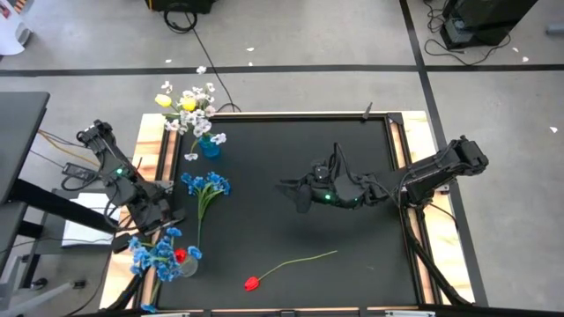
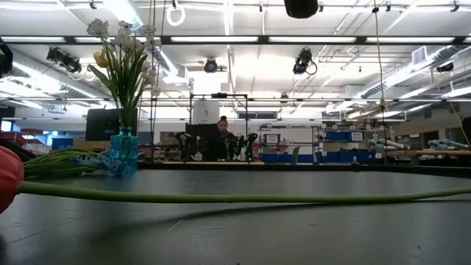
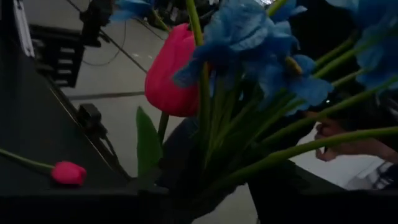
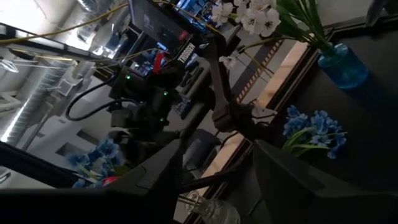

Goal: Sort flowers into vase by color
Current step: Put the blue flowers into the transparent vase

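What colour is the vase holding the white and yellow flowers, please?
The vase is blue, translucent glass; the low view shows it best.

No legible text, label, brand, no. or sign in any view. A small white label patch on the dark left robot arm shows in the right wrist view, but its lettering cannot be read.

A black tabletop with pale wooden edging is seen on a grey floor crossed by dark tape lines. Black cables are trailed across the floor beyond it. In the low view, a seated person is seen far off in a workshop lit by long ceiling lights, among shelves and benches.
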Controlling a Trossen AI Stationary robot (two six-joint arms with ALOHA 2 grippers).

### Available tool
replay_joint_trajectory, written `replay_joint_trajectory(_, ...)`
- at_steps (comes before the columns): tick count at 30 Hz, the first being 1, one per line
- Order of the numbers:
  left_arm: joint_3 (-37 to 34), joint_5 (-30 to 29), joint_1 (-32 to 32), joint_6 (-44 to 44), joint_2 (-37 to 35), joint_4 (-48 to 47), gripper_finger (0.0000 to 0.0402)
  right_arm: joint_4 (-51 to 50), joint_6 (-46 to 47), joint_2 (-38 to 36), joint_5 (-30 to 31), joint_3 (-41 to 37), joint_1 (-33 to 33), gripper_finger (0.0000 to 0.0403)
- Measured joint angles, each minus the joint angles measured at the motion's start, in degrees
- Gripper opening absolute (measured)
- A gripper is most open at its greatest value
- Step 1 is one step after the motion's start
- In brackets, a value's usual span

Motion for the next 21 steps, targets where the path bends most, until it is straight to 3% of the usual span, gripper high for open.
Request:
replay_joint_trajectory(10, 0.0, 10.98, 0.0, -2.55, -0.37, -3.06, 0.0201, 0.39, -1.4, 0.0, -2.36, 0.0, 0.15, 0.0203)
replay_joint_trajectory(18, 0.0, 16.92, 0.02, -4.6, -1.18, -5.11, 0.0205, 0.37, -1.54, 0.0, -2.39, 0.0, 0.15, 0.0205)
replay_joint_trajectory(21, 1.17, 18.3, 0.02, -5.98, -2.46, -10.95, 0.0205, 0.36, -1.75, 0.0, -2.39, 0.0, 0.15, 0.0206)
